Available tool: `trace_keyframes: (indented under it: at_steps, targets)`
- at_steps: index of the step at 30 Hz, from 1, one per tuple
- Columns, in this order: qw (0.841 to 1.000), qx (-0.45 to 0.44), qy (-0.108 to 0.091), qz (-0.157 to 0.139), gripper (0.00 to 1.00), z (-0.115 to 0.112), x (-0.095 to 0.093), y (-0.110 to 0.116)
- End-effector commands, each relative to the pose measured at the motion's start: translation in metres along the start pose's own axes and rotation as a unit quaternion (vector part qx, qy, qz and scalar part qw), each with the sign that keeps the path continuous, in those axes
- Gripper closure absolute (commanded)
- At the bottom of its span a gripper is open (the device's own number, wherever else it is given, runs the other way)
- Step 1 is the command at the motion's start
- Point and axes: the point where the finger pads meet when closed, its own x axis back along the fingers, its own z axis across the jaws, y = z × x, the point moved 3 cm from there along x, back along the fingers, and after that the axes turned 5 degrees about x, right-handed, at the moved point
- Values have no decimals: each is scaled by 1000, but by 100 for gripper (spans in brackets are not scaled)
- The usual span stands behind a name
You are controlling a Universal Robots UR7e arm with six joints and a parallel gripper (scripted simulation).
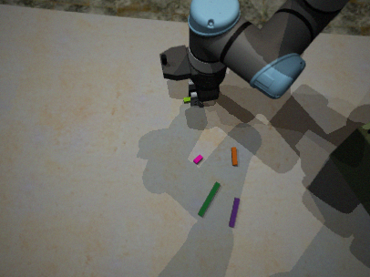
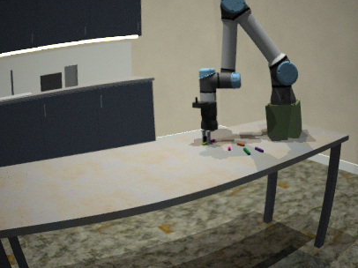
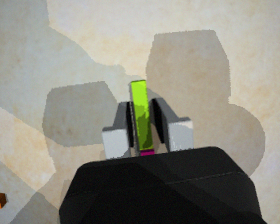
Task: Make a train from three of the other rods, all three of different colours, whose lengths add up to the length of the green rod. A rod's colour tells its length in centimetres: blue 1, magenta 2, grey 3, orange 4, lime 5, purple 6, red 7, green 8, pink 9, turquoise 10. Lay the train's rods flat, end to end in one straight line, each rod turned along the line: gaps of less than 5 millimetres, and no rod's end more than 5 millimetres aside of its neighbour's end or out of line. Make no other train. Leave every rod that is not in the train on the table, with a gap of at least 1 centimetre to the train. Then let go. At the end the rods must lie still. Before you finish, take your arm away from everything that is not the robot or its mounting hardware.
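Observation:
A lime rod (image 1: 187, 99) (image 2: 205, 144) (image 3: 140, 105) lies on the table between the fingers of my gripper (image 1: 196, 101) (image 2: 206, 142) (image 3: 142, 114). The gripper is open, with a narrow gap beside the rod. A magenta piece (image 2: 212, 141) (image 3: 147, 152) shows at the lime rod's near end in the wrist view; the gripper body hides what lies beyond it. The green rod (image 1: 209, 199) (image 2: 247, 151) lies apart. A second magenta rod (image 1: 198, 159) (image 2: 229, 148), an orange rod (image 1: 234, 156) (image 2: 241, 145) and a purple rod (image 1: 234, 212) (image 2: 259, 149) also lie apart.
The arm's green base block (image 1: 353, 162) (image 2: 283, 119) stands on the table (image 1: 68, 162) (image 2: 110, 192) at the right. The table's far edge runs behind the gripper in the top view. Arm shadows cross the loose rods. The orange rod's end shows at the wrist view's left edge.

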Motion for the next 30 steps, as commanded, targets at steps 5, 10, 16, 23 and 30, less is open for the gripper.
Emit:
trace_keyframes:
  at_steps: [5,10,16,23,30]
  targets:
    - [1000,0,1,0,46,0,0,0]
    - [1000,0,1,0,46,0,0,0]
    - [1000,0,1,0,46,0,1,0]
    - [1000,0,1,0,46,0,13,0]
    - [1000,0,1,0,46,0,31,0]
